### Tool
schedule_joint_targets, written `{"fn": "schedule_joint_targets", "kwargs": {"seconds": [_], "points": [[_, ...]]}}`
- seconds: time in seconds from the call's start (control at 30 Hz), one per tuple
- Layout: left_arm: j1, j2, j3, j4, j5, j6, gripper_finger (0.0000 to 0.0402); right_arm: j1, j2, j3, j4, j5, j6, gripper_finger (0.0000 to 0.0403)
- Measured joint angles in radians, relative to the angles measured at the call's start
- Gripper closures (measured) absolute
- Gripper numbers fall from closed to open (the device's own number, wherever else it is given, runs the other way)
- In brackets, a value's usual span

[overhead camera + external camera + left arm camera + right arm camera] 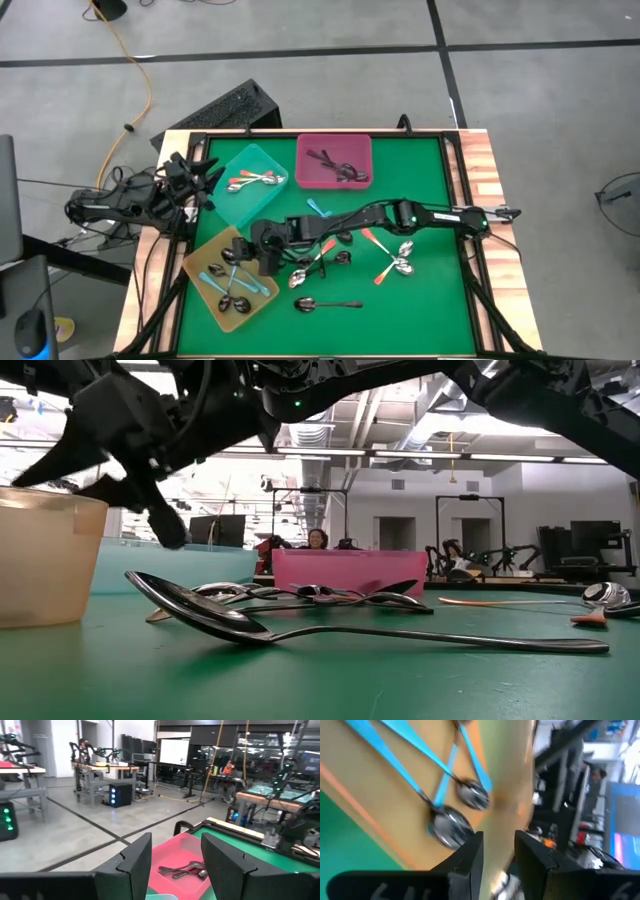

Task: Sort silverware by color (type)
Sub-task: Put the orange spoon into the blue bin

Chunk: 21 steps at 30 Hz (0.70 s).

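My right gripper (262,243) hovers over the far right edge of the yellow tray (200,262), jaws spread a little and empty, with the blue-handled spoons (447,805) lying in the tray directly below; my left gripper (175,865) waits off the counter's left side, jaws spread and empty, facing the pink tray (170,852). Unsorted spoons (325,258) lie on the green counter (420,300) beside and beyond my right arm, including a dark spoon (327,303) near the front. In my judgement, swinging back low could sweep those spoons aside or catch the tray wall and shift it.
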Motion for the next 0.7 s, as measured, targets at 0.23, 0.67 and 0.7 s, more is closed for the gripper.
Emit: {"fn": "schedule_joint_targets", "kwargs": {"seconds": [0.23, 0.67, 0.7], "points": [[0.0, 0.0, 0.0, 0.001, -0.012, 0.006, 0.0243, 0.0, -0.065, 0.001, -0.038, 0.036, 0.162, 0.028], [0.0, 0.0, 0.0, 0.001, -0.011, -0.003, 0.0243, -0.002, -0.242, 0.002, -0.452, 0.46, 0.845, 0.028], [0.0, 0.0, 0.0, 0.001, -0.011, -0.003, 0.0243, -0.002, -0.253, 0.002, -0.522, 0.483, 0.922, 0.028]]}}
